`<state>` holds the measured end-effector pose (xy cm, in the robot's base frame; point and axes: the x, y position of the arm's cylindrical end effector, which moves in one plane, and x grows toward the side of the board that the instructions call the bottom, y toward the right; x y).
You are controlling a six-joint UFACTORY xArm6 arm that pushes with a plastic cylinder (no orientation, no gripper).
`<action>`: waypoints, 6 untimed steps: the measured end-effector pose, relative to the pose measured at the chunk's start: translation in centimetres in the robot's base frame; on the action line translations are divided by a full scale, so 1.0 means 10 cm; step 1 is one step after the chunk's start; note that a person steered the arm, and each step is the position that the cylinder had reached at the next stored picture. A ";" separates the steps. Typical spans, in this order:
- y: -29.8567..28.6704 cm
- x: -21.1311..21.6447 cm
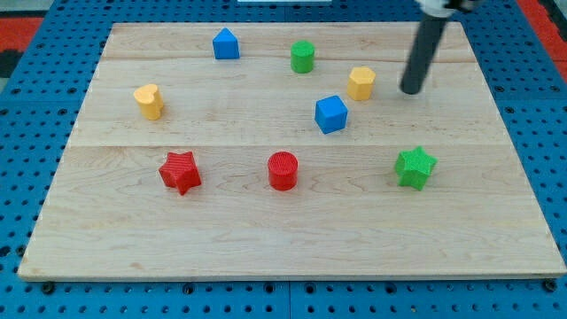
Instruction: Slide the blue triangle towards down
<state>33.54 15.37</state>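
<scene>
Red star [180, 171] and red cylinder [283, 170] sit nearest on the wooden table [266, 239]. Blue triangle [226, 43], seemingly house-shaped, stands near the view's top, left of centre. My tip [411, 90] rests well to its right, beside the yellow block [361, 82]; there are no jaws to report.

Bright, even overhead light; blocks cast faint short shadows, focus sharp, no glare, but my arm is blurred.

1 camera looks steeply down, fairly near, over the wooden board [292, 239].
</scene>
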 end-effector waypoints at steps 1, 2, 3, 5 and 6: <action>0.01 -0.16; -0.12 -0.71; -0.40 -1.43; -1.87 -1.40; -2.46 -1.37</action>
